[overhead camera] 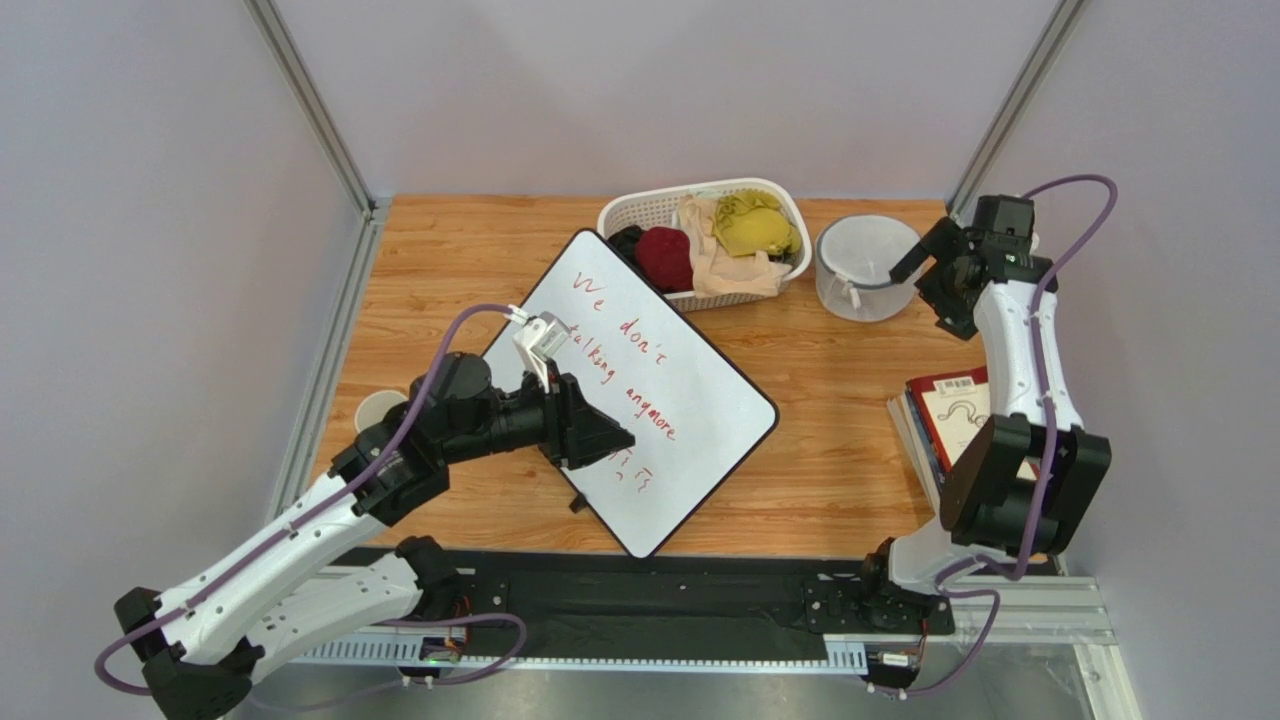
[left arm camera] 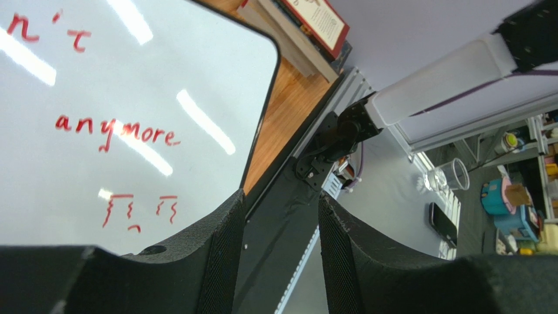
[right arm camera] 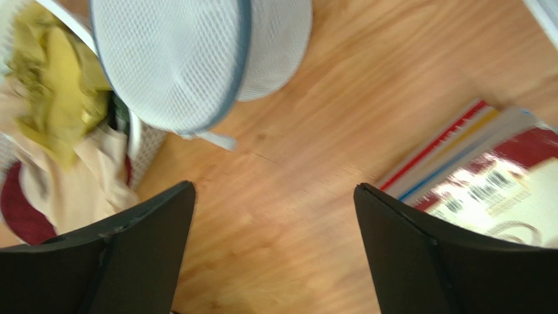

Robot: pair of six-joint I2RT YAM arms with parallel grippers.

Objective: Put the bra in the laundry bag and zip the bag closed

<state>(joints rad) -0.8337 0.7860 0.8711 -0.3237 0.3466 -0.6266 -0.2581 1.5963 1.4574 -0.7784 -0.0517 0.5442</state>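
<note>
The laundry bag point(overhead camera: 867, 266) is a round white mesh pouch with a grey zipper band. It lies at the back right of the table and also shows in the right wrist view point(right arm camera: 177, 59). A yellow garment, apparently the bra point(overhead camera: 625, 240), lies at the right end of the white basket point(overhead camera: 706, 296). My right gripper point(overhead camera: 920, 270) is open and empty just right of the bag, and the right wrist view shows it point(right arm camera: 275, 190) above bare wood. My left gripper point(overhead camera: 613, 440) is open and empty over the whiteboard point(overhead camera: 661, 360), near its front corner; its own view shows it point(left arm camera: 281, 199) too.
The basket also holds a black garment point(overhead camera: 754, 225), a dark red one point(overhead camera: 664, 258) and a beige one point(overhead camera: 732, 270). A stack of books point(overhead camera: 950, 417) lies at the right by the right arm. A white cup point(overhead camera: 379, 408) stands at the left edge.
</note>
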